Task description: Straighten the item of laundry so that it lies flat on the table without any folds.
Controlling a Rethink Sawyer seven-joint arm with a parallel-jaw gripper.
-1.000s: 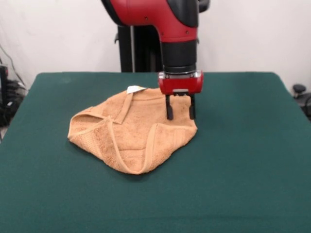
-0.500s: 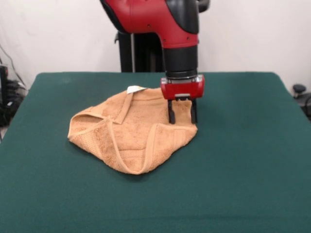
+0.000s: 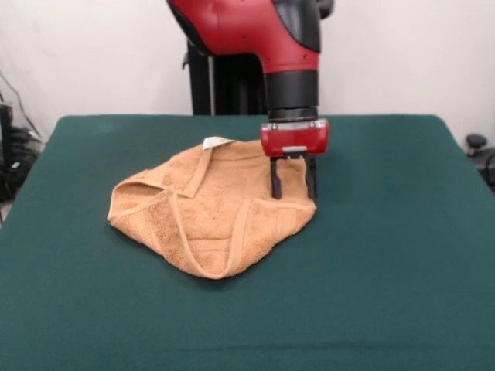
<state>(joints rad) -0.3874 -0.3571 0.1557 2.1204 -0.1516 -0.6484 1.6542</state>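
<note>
The orange-tan towel (image 3: 209,209) lies crumpled on the dark green table (image 3: 387,255), left of centre, with its edges folded over and hem bands crossing its top. A small white tag (image 3: 216,142) sticks out at its far edge. My gripper (image 3: 293,192) hangs tilted from the red and black arm over the towel's right corner. Its two black fingers (image 3: 275,179) are apart, with the tips down at the cloth and a bit of towel between them.
The robot's black pedestal (image 3: 220,85) stands behind the table's far edge. Dark equipment and cables (image 3: 14,154) sit off the table's left side, and a black object (image 3: 478,147) sits off its right side.
The gripper has moved slightly right and lower, down onto the towel's right corner. The towel's shape is nearly unchanged.
</note>
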